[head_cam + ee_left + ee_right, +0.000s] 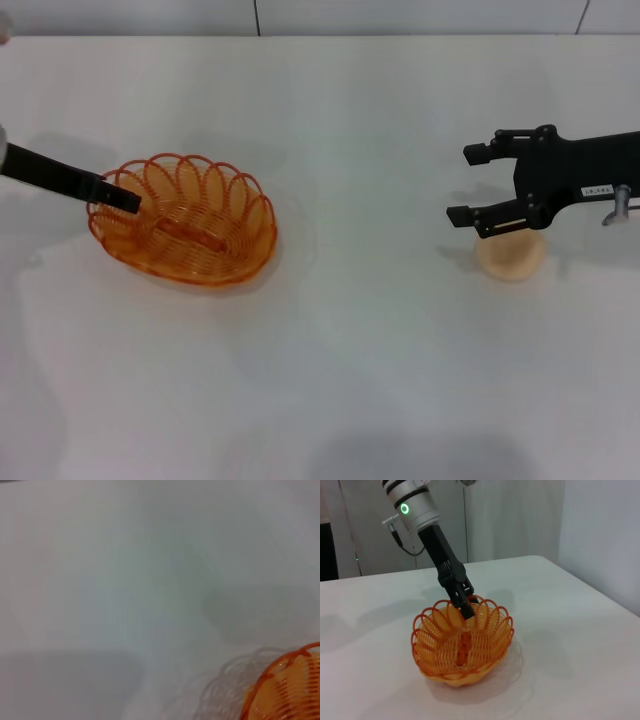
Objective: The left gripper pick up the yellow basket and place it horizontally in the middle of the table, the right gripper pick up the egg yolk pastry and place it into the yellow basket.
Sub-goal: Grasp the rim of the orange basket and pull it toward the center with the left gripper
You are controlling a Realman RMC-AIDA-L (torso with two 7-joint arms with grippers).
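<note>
Yellow basket (185,222) on the table (350,350), left of centre in head view, upright, opening up. Long axis roughly left-right across the head view, slightly tilted down toward the right. Left gripper (118,194) at the basket's left rim, tip reaching over the looped edge; in the right wrist view (465,605) fingers at the rim's far side, open, not pinching the wire loops. Basket bottom appears to rest on the table. Left wrist view: only a corner of the basket rim (285,690) visible.

Egg yolk pastry (511,254) on the table at right, well apart from the basket. Right gripper (478,185) just above and behind the pastry, 2 fingers spread wide, pointing left, holding nothing. Lower finger overlaps the pastry's top edge in head view; contact unclear.
</note>
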